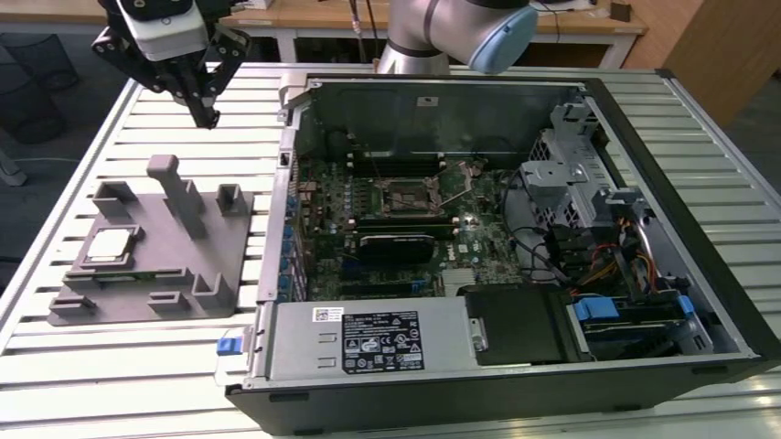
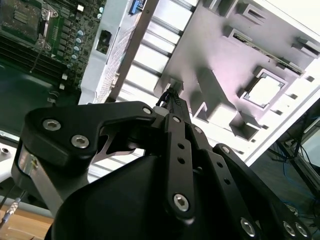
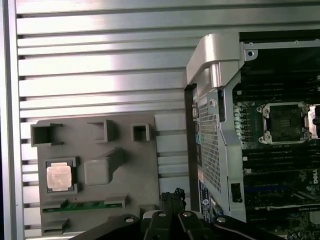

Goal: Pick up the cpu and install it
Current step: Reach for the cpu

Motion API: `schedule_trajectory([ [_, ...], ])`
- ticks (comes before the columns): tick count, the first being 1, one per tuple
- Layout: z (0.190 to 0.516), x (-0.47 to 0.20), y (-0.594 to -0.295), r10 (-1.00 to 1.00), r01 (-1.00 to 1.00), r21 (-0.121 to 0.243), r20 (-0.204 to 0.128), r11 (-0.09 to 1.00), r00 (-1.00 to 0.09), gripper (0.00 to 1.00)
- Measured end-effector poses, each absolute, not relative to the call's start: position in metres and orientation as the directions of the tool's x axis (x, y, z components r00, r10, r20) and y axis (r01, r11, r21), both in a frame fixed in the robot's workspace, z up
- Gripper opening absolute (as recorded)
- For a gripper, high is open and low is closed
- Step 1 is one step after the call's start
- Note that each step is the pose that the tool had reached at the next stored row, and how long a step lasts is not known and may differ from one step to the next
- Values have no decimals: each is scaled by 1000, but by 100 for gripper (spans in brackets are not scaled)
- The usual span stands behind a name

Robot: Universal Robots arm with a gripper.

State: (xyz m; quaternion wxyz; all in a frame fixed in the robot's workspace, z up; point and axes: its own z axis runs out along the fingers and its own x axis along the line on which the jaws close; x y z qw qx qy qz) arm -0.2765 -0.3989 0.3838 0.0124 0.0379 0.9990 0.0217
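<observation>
Nearest in the exterior view, the open computer case (image 1: 488, 393) lay on its side on the slatted metal table (image 1: 123, 366), with a silver power supply box (image 1: 366, 338) filling its near corner. To the exterior view's left of the case, and close beside it, sat a grey plastic tray (image 1: 146, 302) with upright pegs. The cpu (image 1: 110, 245) rested flat in a square recess of that tray, pale metal top up; it showed in the same recess in both wrist views (image 3: 59, 176) (image 2: 263, 90). A thin green circuit strip (image 3: 80, 206) lay in a slot just beside it.

Farther in, the green motherboard (image 1: 482, 238) covered the case floor. Its square socket (image 1: 409, 194) stood bare, with the retaining frame swung up, as the first wrist view (image 3: 286, 121) also showed.

Beyond the tray's far end, the gripper (image 1: 204, 119) hung above the table, clear of the pegs and touching nothing. Its black fingers (image 2: 172, 100) were drawn together until the tips met, with nothing between them. Behind the case rose the grey arm (image 1: 445, 27).
</observation>
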Motion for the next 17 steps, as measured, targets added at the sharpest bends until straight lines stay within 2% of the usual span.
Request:
schedule_trajectory([
  [17,383,-314,-399,76,75,44,-23,996,-997,11],
])
